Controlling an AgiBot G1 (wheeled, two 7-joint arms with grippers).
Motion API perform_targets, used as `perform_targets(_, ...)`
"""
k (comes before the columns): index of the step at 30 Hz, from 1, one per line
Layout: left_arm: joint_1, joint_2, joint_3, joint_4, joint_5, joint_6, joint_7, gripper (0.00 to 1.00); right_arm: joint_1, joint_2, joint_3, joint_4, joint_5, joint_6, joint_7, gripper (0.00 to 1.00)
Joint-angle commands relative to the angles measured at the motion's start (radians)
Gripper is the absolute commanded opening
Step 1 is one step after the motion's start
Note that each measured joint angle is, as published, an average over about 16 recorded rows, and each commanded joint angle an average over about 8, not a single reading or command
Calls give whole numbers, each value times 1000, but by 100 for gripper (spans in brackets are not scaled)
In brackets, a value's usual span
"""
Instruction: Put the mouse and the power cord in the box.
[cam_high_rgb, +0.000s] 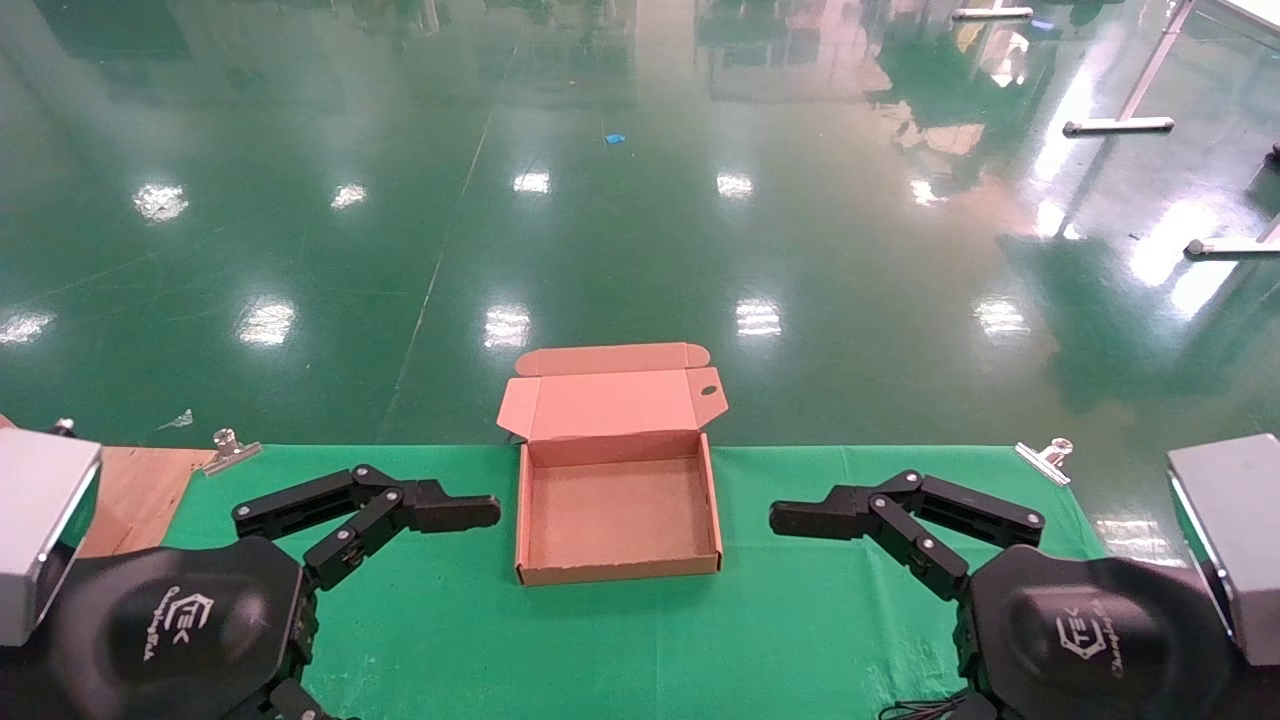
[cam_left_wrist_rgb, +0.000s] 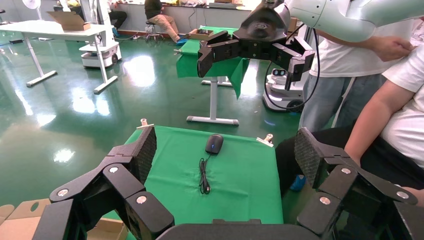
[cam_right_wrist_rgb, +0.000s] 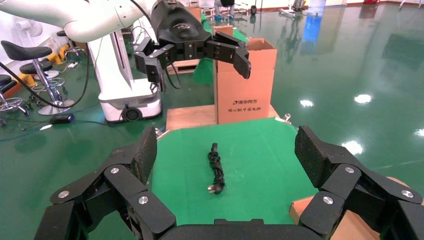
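Box (cam_high_rgb: 618, 520) open at table's far edge, left claw (cam_high_rgb: 440, 530) & right claw (cam_high_rgb: 830, 540) wide open, empty, flanking w/ gaps.

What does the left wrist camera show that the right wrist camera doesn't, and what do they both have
Only the left wrist view shows the mouse, lying on the green cloth with its thin cable trailing, and the right gripper farther off. Only the right wrist view shows the power cord, bundled on the cloth, and the left gripper beyond it. Both show their own gripper open and empty above the cloth, plus a corner of the box.
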Motion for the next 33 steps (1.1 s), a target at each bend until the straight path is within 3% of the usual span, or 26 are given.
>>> perform_targets(1,0,0,0,0,0,0,0,100,0,0,0,0,0,0,0,100)
perform_targets(33,-1,2,2,0,2,-1,1,100,-1,1,0,0,-1,-1,0,100)
